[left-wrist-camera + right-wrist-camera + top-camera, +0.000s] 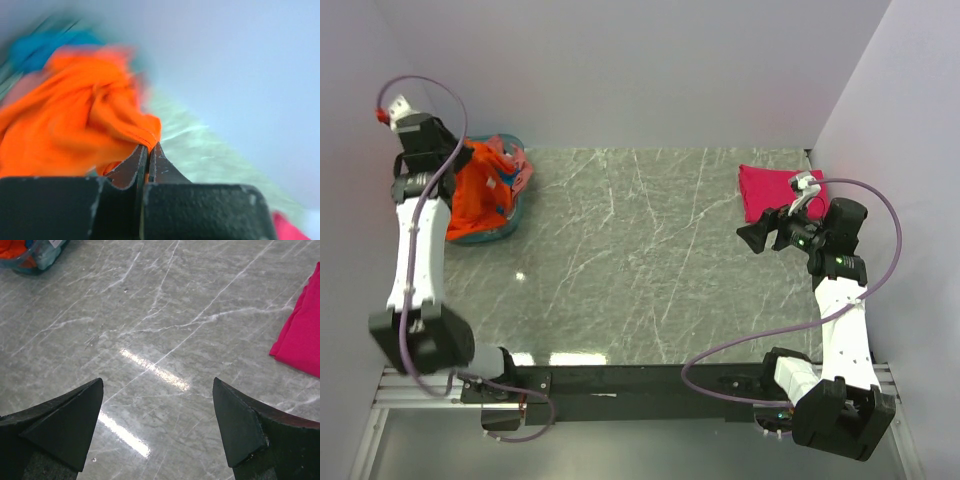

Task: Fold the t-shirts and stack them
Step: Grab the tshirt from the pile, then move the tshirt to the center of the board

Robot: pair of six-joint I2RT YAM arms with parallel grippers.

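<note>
Grey marbled tabletop [620, 250], pale walls on three sides.

Left tool [149, 147]: clenched on a hem fold of the orange t-shirt [75, 115]; cloth is pinched between the two fingers right at their tips. Shirt hangs bunched from the tool over the pale blue round basket [485, 237] at the far left corner; its lower part lies in the basket.

Right tool [157, 385]: released, jaws wide apart, nothing between them; hovers above bare tabletop near the right side.

Magenta-pink t-shirt [775, 190]: lies folded on the tabletop at the far right, just beyond the right tool.

Step in hand (judgement): drawing the orange shirt out of the basket for folding. The grip is shallow, so lift slowly; raise the cloth clear of the rim before moving sideways, or the basket may drag or tip. Lay it on the open middle; the right tool is free to take a second edge and spread it.

Basket contents: orange cloth, plus something blue at the far rim. Cannot tell whether that is another shirt or the basket wall.
</note>
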